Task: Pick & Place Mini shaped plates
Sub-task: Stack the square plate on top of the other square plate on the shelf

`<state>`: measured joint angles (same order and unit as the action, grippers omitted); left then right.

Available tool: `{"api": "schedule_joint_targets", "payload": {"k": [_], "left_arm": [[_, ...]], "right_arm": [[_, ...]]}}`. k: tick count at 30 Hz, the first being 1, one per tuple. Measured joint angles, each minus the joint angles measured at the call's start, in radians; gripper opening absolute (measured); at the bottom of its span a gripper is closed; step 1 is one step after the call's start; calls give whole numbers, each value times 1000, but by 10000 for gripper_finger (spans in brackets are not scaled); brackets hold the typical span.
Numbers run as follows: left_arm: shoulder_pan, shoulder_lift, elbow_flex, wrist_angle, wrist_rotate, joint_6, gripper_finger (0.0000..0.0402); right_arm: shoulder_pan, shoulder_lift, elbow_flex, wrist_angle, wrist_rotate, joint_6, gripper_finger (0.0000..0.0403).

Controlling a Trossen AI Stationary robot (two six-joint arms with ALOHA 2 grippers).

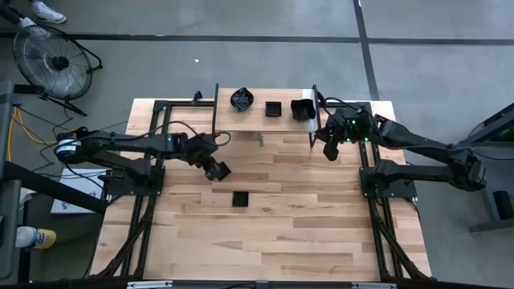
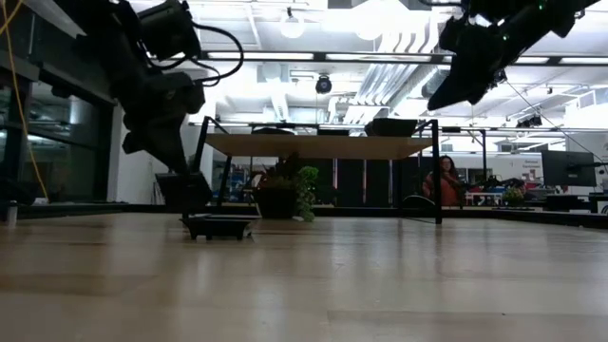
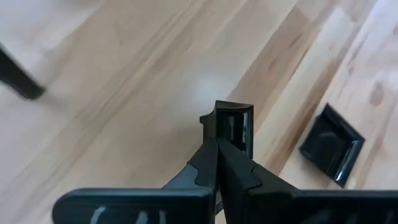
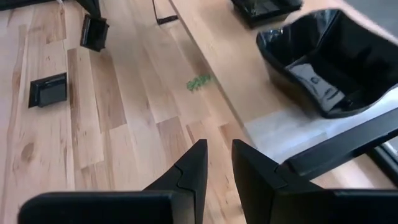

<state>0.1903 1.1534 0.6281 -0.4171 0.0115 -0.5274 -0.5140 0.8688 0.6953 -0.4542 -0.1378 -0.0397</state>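
High view gives us the full spread: one small square plate (image 1: 239,197) lies alone on the open table (image 1: 305,241), and three more sit in a row on the raised shelf (image 1: 281,99) at the far edge, a scalloped plate (image 1: 241,99), a small square one (image 1: 273,108) and a larger angular plate (image 1: 302,109). Over to the left wrist view, which shows what the overhead cannot: the left gripper (image 3: 217,146) has its fingers pinched right together on the rim of a small dark plate (image 3: 234,126), carried above the boards, with the lone square plate lying off to one side. Low view confirms that plate flat on the wood, the left arm hanging above and just behind it. Right wrist view now: the right gripper (image 4: 219,155) shows a narrow gap between its fingers and nothing in it, hovering off the front of the shelf near the glossy angular plate, close to the green leaves of a potted plant under the shelf
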Motion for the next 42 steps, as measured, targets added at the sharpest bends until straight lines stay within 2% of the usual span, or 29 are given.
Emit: {"api": "schedule_joint_targets", "payload": {"k": [3, 7, 11, 17, 22, 26, 29, 33, 35, 42], "left_arm": [[-21, 0, 0, 30, -16, 0, 0], [-40, 0, 0, 74, -40, 0, 0], [-49, 0, 0, 141, -70, 0, 0], [-49, 0, 0, 211, -89, 10, 0], [-49, 0, 0, 297, -105, 18, 0], [-49, 0, 0, 396, -121, 38, 0], [-62, 0, 0, 460, -156, 60, 0], [-62, 2, 0, 491, -156, 78, 0], [-61, 2, 0, 497, -157, 78, 0], [-62, 2, 0, 518, -160, 78, 0]], "right_arm": [[0, 0, -59, 81, -34, 21, 69], [36, 0, -150, 283, -95, 99, 69], [128, -1, -228, 515, -50, 180, 69], [335, 2, -341, 797, 169, 324, 69], [536, 2, -463, 1057, 464, 468, 69], [673, 11, -544, 1216, 650, 482, 69], [750, 44, -561, 1263, 701, 376, 69], [829, 147, -505, 1240, 636, 135, 69], [863, 231, -444, 1194, 642, 4, 69], [897, 600, -140, 1003, 740, -670, 69]]}}
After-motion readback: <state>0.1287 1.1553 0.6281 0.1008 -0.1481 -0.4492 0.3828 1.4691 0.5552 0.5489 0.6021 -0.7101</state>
